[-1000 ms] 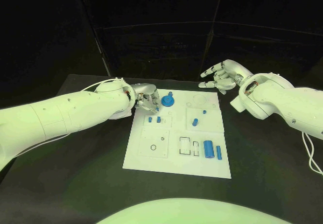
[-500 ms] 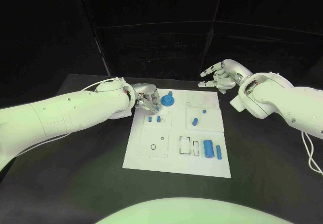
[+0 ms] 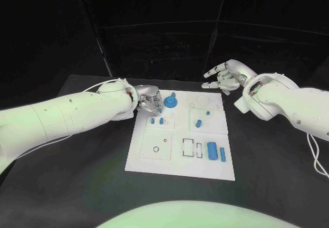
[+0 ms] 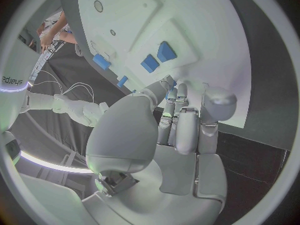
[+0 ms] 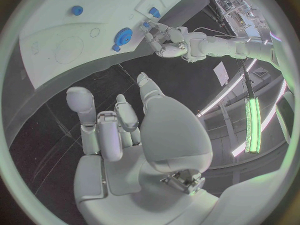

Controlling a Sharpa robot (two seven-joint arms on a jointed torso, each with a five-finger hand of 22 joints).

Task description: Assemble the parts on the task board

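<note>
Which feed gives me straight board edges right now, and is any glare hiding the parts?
Head view: the task board has straight edges, lit evenly, and the blue parts read clearly. Left wrist view: fisheye bends the board's edge, and the left hand covers part of it. Right wrist view: likewise curved, with a bright light strip off the board.

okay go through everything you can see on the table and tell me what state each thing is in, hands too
Left hand: fingers curled over the board's far left corner, a small blue part between the fingertips.
Right hand: open, fingers apart, above the table beyond the board's far right corner.
Task board: lying flat.
Round blue part: resting on the board beside the left hand.
Two small blue blocks: side by side on the board.
Long blue cylinder: lying on its side.
</note>
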